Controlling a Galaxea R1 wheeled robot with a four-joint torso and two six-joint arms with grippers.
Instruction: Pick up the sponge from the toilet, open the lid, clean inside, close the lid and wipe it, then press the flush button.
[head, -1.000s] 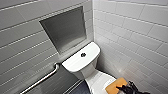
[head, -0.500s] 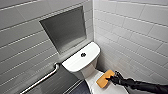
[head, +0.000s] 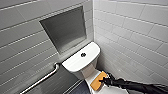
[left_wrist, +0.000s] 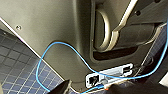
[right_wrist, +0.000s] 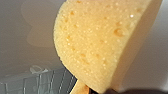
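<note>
One porous, round-cornered sponge (right_wrist: 100, 42); glossy white toilet (head: 80, 62).

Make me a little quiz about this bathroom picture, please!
1. True or false: the flush button sits on top of the toilet cistern.
2. Pick one: what colour is the sponge? A blue, B orange-yellow, C green.
3. Short answer: which of the robot's grippers holds the sponge, left or right?

Key: 1 true. 2 B. 3 the right gripper.
</note>
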